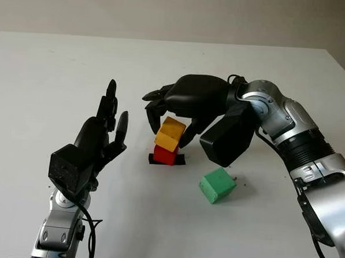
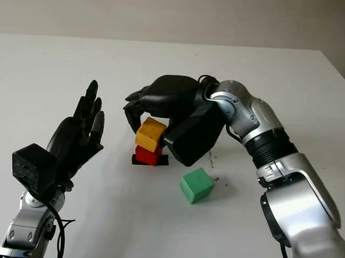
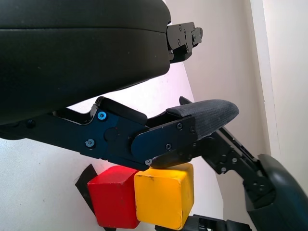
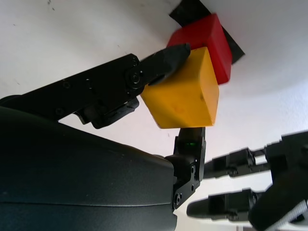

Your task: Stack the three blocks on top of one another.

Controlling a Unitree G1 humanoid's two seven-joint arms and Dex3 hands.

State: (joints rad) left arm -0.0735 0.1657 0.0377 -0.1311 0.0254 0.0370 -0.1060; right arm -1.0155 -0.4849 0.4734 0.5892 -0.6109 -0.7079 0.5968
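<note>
A yellow block [image 1: 171, 133] sits slightly tilted on top of a red block [image 1: 165, 154], which stands on a black tape mark [image 1: 180, 159] at the table's middle. My right hand [image 1: 169, 130] arches over the pair from the right, shut on the yellow block [image 4: 180, 91], with a fingertip [image 4: 175, 50] on one side and the thumb [image 4: 190, 144] on the other. The green block [image 1: 217, 185] lies alone on the table, nearer to me and to the right of the stack. My left hand [image 1: 106, 131] is open and raised upright, just left of the stack.
The white table [image 1: 60, 71] stretches wide around the blocks, with its front edge close to my body. My right forearm [image 1: 288, 129] crosses above the table at the right of the green block.
</note>
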